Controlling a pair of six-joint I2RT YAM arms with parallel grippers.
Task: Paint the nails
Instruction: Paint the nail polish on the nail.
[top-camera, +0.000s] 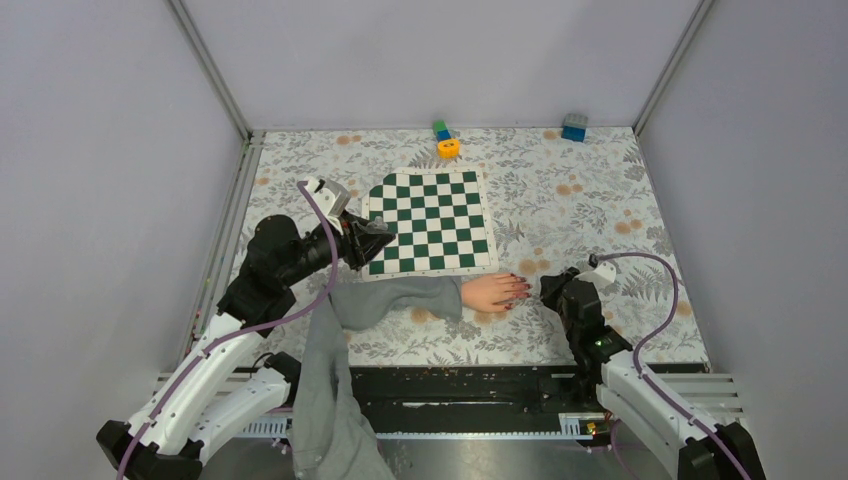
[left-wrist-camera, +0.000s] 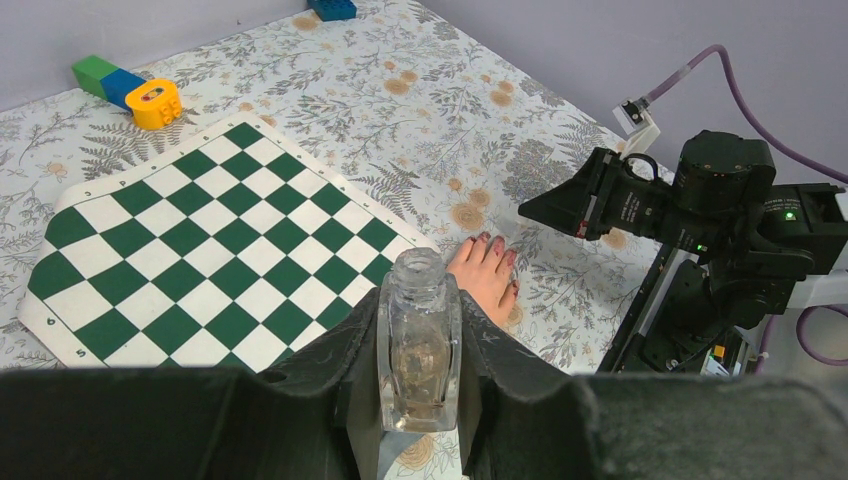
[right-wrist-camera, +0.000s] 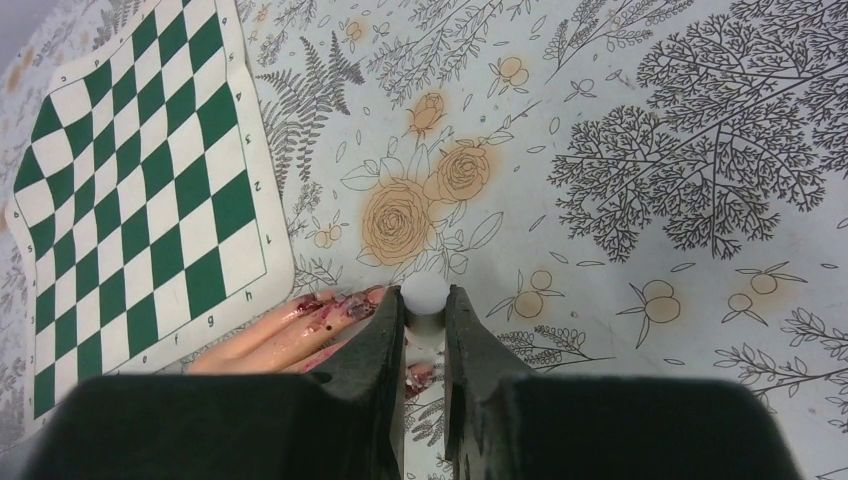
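Chessboard (top-camera: 430, 222) flat at eleven o'clock of the hand (top-camera: 492, 292), right gripper (top-camera: 550, 287) close at three o'clock, bare tablecloth (top-camera: 590, 200) open at one o'clock, toy blocks (top-camera: 445, 140) far at twelve.

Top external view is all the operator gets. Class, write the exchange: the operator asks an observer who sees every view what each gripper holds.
Operator: What is in the left gripper?
Observer: A clear glass bottle, upright, with its neck uncapped.
Operator: And the right gripper?
Observer: A white round-topped cap, pinched between its fingers close beside the dark red nails.
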